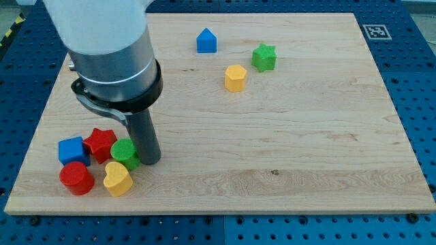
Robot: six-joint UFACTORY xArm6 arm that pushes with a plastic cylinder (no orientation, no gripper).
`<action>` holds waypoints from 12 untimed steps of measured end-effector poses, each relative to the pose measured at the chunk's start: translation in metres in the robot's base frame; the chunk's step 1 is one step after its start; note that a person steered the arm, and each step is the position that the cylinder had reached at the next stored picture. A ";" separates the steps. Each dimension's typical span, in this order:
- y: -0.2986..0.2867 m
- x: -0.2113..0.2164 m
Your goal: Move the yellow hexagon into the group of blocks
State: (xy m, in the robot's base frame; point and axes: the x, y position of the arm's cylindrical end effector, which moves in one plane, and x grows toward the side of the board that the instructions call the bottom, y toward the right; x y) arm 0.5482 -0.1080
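At board's lower-left, 7 o'clock corner: a huddle of 5 blocks, w/ the rod standing right beside it.

Board: 1 pale wooden board on a blue pegboard table; 1 small black-and-white marker tag at its 1 o'clock corner.

Total blocks: 8, i.e. 5 in the huddle, 3 up top.

Huddle, counted: 1 blue cube, 1 red star, 1 green cylinder, 1 red cylinder, 1 yellow heart. All packed close, neighbours touching or nearly so.

Upper trio, counted: 1 yellow hexagon, 1 green star, 1 blue house-shaped block.

Task block: yellow hexagon sits around 12 o'clock on the board, well apart from the huddle. Green star is just off its 1 o'clock, blue house block at its 11 o'clock, none touching.

By colour: 2 yellow, 2 green, 2 blue, 2 red.

Arm: 1 arm, grey-white housing w/ black collar, coming in from view's top-left.

My tip: down on the board, hard against the green cylinder at its 3 o'clock side; yellow heart lies at the tip's 8 o'clock, near.

Fingers: none on this rig, just a plain dark rod, so nothing open, closed or gripping.

Tip vs task block: hexagon lies far off at the tip's 1 o'clock.
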 end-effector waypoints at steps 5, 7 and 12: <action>0.239 -0.136; 0.210 -0.155; 0.141 -0.168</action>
State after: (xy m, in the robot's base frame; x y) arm 0.3803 0.0326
